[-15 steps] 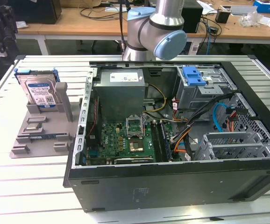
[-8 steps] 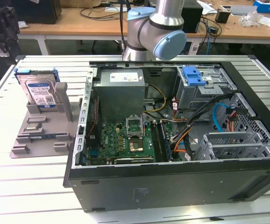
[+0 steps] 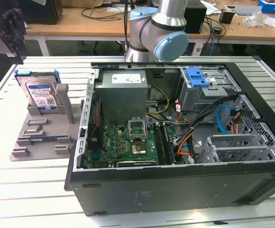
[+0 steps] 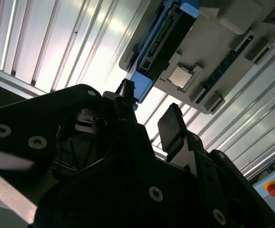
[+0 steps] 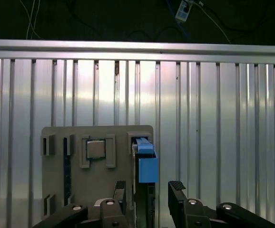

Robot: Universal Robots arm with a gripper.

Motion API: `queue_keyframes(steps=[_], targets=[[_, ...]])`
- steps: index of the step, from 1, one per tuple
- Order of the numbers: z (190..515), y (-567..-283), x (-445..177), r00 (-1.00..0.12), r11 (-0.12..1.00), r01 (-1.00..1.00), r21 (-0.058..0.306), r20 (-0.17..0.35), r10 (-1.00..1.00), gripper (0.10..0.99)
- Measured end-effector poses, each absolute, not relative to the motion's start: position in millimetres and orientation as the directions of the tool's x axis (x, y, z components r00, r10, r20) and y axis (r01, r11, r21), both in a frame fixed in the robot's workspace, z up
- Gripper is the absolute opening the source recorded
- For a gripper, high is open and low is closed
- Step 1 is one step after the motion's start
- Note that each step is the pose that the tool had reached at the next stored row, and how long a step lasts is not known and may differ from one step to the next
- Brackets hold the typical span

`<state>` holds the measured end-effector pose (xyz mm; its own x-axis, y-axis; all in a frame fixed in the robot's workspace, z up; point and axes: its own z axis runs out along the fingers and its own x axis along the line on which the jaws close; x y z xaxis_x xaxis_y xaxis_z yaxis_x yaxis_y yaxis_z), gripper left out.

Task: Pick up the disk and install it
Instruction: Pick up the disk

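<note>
Claw open above the disk, upright in its grey stand beside the PC case: if you descend off-centre, a finger may hit the blue rail & tip it.

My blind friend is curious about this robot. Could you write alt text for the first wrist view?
The gripper, fingers apart, hangs over the disk, which stands on edge in a grey holder, its blue rail facing the camera. A processor chip sits in a recess of the holder beside it, all on a ribbed metal table.
</note>
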<state>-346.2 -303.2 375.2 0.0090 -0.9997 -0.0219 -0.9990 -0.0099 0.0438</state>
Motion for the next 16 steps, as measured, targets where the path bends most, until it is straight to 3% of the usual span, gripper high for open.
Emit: queue_keyframes(steps=[16], targets=[[335,-299,-346,0.032,-0.033,-0.998,0.044,-0.022,-0.999,0.482]])
